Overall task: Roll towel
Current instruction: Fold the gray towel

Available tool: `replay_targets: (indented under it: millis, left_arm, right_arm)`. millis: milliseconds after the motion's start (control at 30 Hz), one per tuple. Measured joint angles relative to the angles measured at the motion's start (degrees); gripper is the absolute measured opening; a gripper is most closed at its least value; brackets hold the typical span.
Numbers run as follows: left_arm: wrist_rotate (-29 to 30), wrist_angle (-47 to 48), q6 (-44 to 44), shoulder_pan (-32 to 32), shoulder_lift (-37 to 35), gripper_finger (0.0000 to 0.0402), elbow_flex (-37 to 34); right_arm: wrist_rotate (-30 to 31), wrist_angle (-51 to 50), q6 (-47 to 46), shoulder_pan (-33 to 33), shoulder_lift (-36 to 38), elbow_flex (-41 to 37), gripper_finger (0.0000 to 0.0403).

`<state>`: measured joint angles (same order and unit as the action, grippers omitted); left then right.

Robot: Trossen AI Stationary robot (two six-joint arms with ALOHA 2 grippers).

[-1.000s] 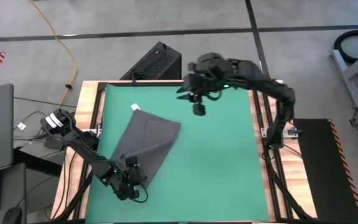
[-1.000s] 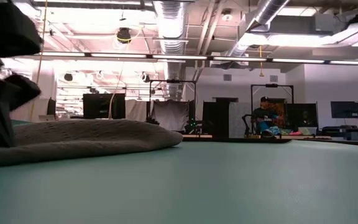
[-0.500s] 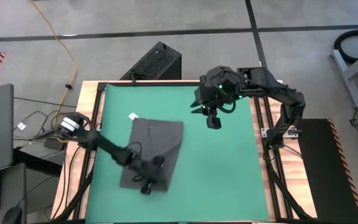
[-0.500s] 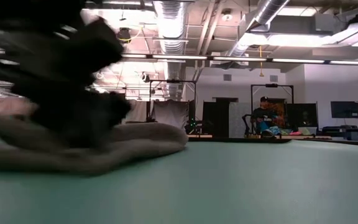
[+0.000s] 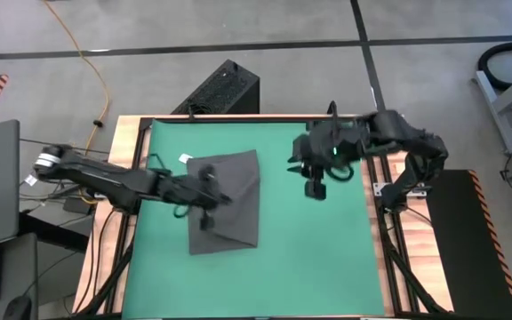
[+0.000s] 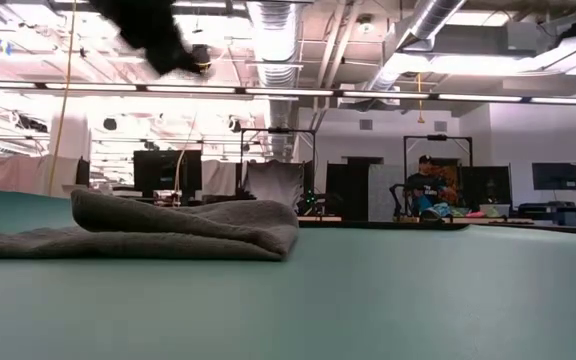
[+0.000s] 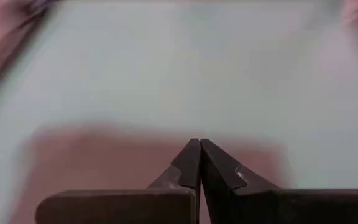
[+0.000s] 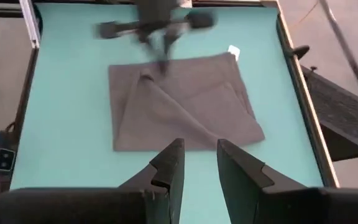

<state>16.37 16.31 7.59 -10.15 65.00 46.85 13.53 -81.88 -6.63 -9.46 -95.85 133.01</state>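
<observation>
Nearby, green mat (image 5: 318,240) under folded towel (image 5: 229,204), unobstructed.

towel (image 5: 229,200) folded on green mat (image 5: 318,258) | left gripper (image 5: 210,182) over it
</observation>
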Motion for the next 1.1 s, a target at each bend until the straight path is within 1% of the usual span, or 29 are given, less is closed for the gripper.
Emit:
replay_targets:
  millis: [33,133,200,267,333,400,467,500,600,667,733,800,900,1000,1100]
  left_arm:
    - [1.6,2.2,1.2,0.1,-2.9,0.0,-1.8]
    - [1.7,3.0,5.8,0.0,-12.2,0.0,-8.4]
    - [2.1,6.1,11.6,0.0,-17.2,0.0,-12.9]
    - [2.4,8.6,17.6,0.0,-20.4,0.0,-17.2]
    - [0.4,10.5,21.4,-0.2,-22.6,0.0,-19.7]
    - [-1.0,13.9,24.9,-0.5,-23.3,0.0,-21.0]
    - [-1.1,18.5,26.1,-1.4,-22.7,0.0,-21.9]
    - [-1.1,19.8,26.1,-1.9,-22.2,0.0,-21.9]
    - [-1.7,20.1,24.4,-2.5,-20.7,0.0,-21.7]
    - [-4.5,20.4,22.4,-2.5,-18.2,0.0,-21.8]
    - [-6.0,18.3,20.0,-2.7,-15.4,0.0,-21.8]
    - [-6.5,15.8,18.1,-2.7,-12.4,0.0,-21.8]
    - [-8.8,11.7,16.2,-2.7,-6.5,0.0,-21.8]
    - [-9.6,6.1,14.3,-3.3,-0.4,0.0,-21.8]
    - [-10.6,-1.0,13.6,-3.7,5.5,0.0,-21.8]
  right_arm:
    - [2.3,0.9,-0.6,-1.6,0.0,-0.8,0.0117]
    - [8.7,7.3,-2.4,-6.2,0.3,-6.8,0.0117]
    - [11.9,14.8,-4.1,-9.0,0.4,-13.0,0.0117]
    - [14.4,25.3,-4.8,-10.7,0.3,-19.9,0.0117]
    - [14.7,38.6,-4.9,-11.1,-0.7,-26.6,0.0117]
    - [13.5,51.6,-5.0,-10.6,-3.1,-31.6,0.0119]
    - [12.8,60.2,-4.9,-10.0,-7.3,-34.0,0.0125]
    - [11.9,62.8,-4.9,-9.7,-9.8,-34.0,0.013]
    - [11.9,63.6,-4.5,-9.0,-17.9,-31.0,0.0155]
    - [12.0,62.1,-4.9,-8.9,-22.0,-27.7,0.0175]
    - [11.7,59.3,-8.0,-8.8,-24.8,-24.3,0.0193]
    - [10.7,55.2,-11.4,-8.8,-26.4,-21.2,0.0201]
    - [10.8,49.5,-12.9,-9.5,-26.4,-17.9,0.0198]
    - [13.1,43.1,-13.2,-11.0,-24.2,-15.8,0.0182]
    - [14.9,36.1,-15.8,-12.6,-21.0,-14.1,0.0166]
